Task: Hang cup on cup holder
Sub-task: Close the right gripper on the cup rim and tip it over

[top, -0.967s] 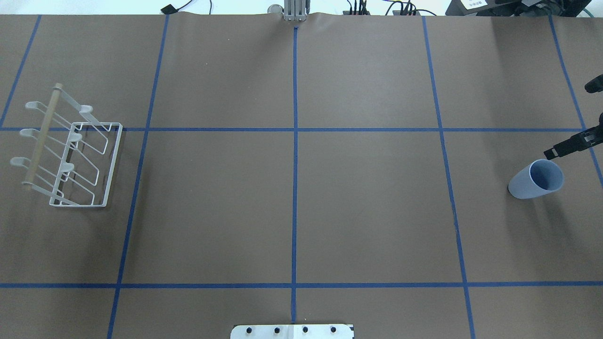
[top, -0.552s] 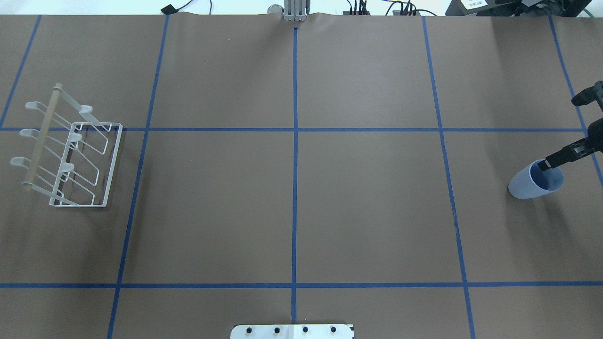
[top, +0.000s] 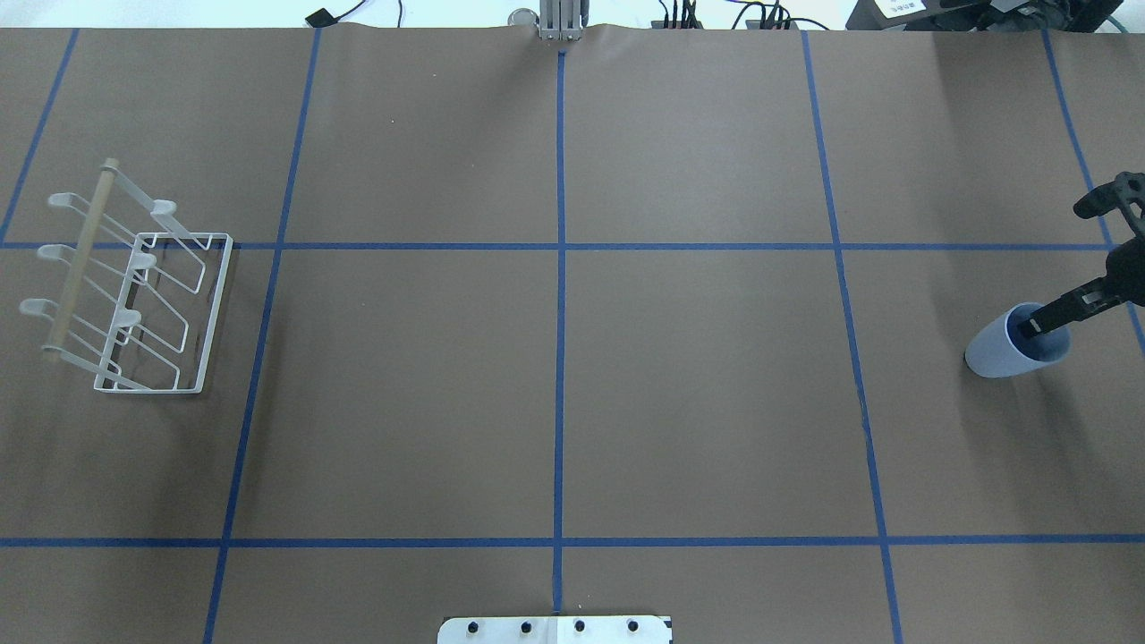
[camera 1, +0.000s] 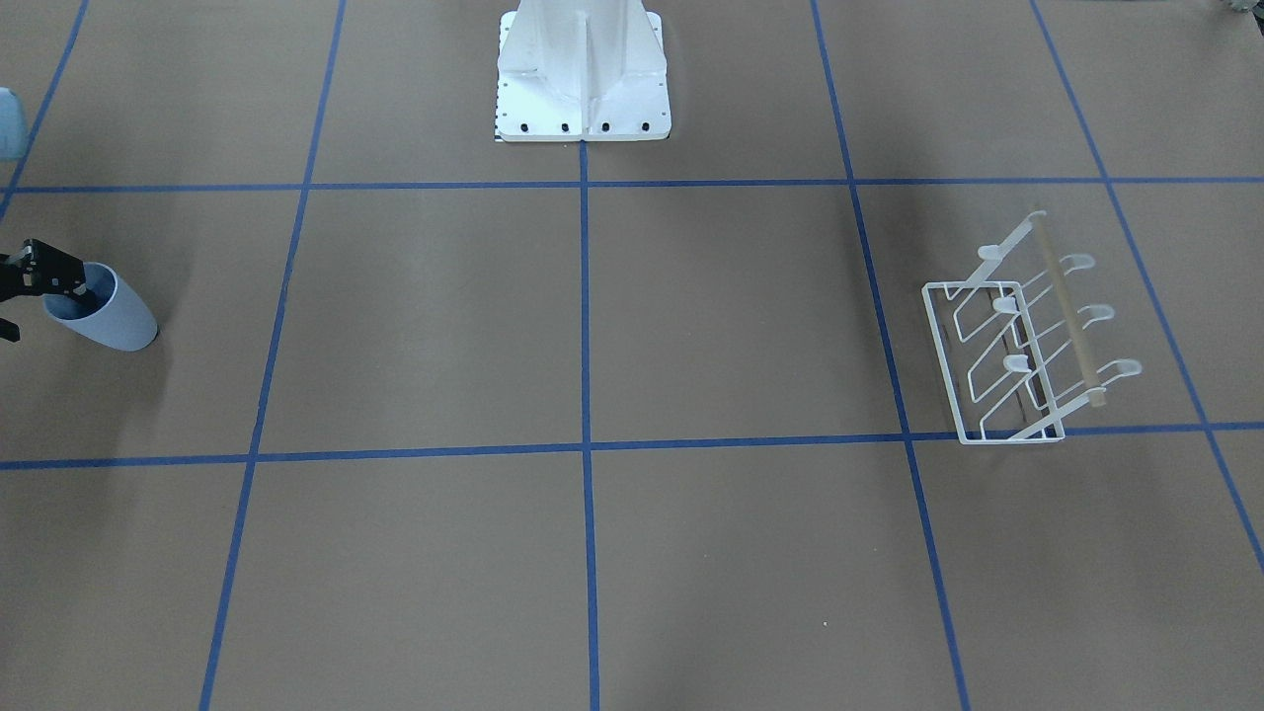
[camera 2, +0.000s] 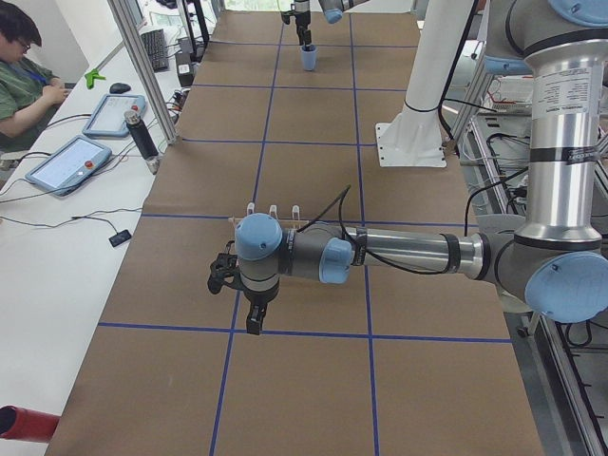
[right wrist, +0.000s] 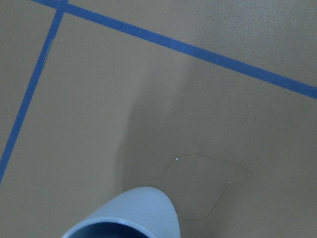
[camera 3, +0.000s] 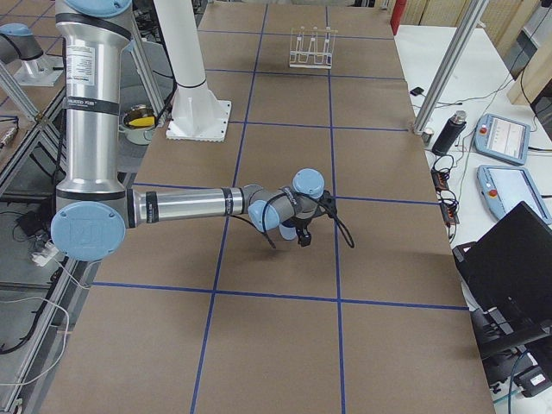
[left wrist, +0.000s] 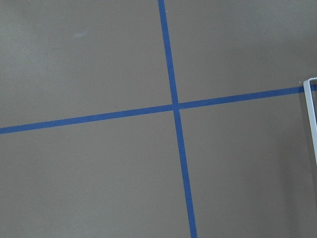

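Observation:
The pale blue cup [top: 1000, 351] stands upright with its mouth up near the table's right edge. It also shows in the front view [camera 1: 117, 318] and at the bottom of the right wrist view [right wrist: 133, 213]. My right gripper [top: 1064, 264] is open wide. One finger [top: 1042, 320] dips inside the cup's mouth and the other [top: 1105, 199] is well outside it. The white wire cup holder [top: 134, 286] with its wooden rod stands at the far left, empty, and shows in the front view [camera 1: 1017, 355]. My left gripper [camera 2: 242, 294] hovers near the holder; it is open wide.
The robot's white base plate [top: 555, 629] sits at the middle of the near table edge. Blue tape lines grid the brown table. An operator [camera 2: 24, 76] and tablets [camera 2: 66, 161] are beside the far long edge. The holder's corner [left wrist: 312, 119] edges the left wrist view.
My right gripper has come in over the cup; its lower finger moved from just outside the rim to inside the mouth. The cup and holder have not moved.

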### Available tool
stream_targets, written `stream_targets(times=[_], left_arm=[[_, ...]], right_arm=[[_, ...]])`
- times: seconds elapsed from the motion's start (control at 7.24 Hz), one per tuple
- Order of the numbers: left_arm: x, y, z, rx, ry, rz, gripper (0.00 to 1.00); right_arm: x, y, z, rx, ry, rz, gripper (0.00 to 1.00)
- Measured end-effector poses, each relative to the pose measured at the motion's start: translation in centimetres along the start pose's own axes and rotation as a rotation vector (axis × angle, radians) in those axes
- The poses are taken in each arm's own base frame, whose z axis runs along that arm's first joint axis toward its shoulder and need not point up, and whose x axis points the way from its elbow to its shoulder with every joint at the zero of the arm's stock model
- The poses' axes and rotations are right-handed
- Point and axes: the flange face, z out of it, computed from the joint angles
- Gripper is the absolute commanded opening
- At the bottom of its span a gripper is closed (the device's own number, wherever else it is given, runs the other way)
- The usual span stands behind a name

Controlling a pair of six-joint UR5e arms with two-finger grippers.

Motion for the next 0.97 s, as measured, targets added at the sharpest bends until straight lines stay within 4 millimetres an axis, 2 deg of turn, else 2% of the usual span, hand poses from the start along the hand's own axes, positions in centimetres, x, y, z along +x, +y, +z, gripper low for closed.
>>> stream_targets(times=[0.14,0.69,0.97], left_arm=[[0.0,0.0,0.0,0.000,0.000,0.000,0.99],[0.0,0.0,0.1,-0.001,0.000,-0.001,0.99],[0.1,0.0,0.1,-0.001,0.001,0.000,0.99]], right_arm=[[0.0,0.0,0.2,-0.003,0.001,0.002,0.00],[-0.7,-0.7,-0.2,0.010,-0.009,-0.015,0.00],[-1.5,-1.1,-1.8,0.043,-0.018,-0.034,0.00]])
